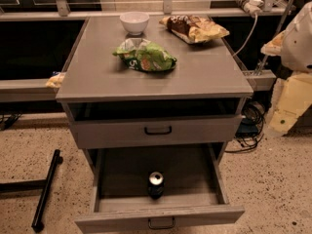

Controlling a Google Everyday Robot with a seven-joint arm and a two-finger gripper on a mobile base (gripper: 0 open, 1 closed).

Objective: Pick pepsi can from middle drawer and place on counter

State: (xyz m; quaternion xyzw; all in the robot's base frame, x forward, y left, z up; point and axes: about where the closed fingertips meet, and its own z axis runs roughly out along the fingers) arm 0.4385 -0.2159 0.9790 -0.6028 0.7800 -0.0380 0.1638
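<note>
The pepsi can (155, 184), dark blue with a silver top, stands upright near the front middle of the middle drawer (122, 172), which is pulled wide open. The upper drawer (112, 133) with its black handle is closed. The grey counter (204, 77) lies above both. My arm shows at the right edge as a white rounded part with pale yellow parts below. My gripper (288, 106) hangs there, to the right of the cabinet above counter height. It is far from the can and holds nothing that I can see.
On the counter stand a white bowl (134, 22) at the back, a green chip bag (145, 56) in the middle and a brown-yellow chip bag (193, 28) at the back right. A black bar (46, 189) lies on the floor at the left. Cables (251, 126) lie by the cabinet's right side.
</note>
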